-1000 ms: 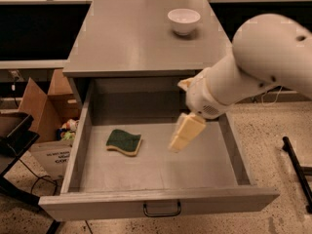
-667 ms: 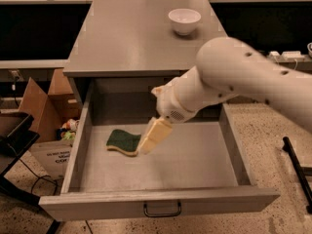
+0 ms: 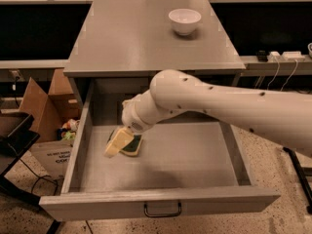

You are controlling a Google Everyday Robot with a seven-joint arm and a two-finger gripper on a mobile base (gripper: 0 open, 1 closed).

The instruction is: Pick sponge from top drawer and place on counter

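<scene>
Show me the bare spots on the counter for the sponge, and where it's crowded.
The counter is bare to the left of and in front of the white bowl, which takes the back right corner. It is crowded in the left half of the top drawer, where the pincer sits over the sponge.

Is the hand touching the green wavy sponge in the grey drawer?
Cannot tell. In the camera view the hand, inside the grey drawer, covers part of the green sponge, hiding any gap.
</scene>
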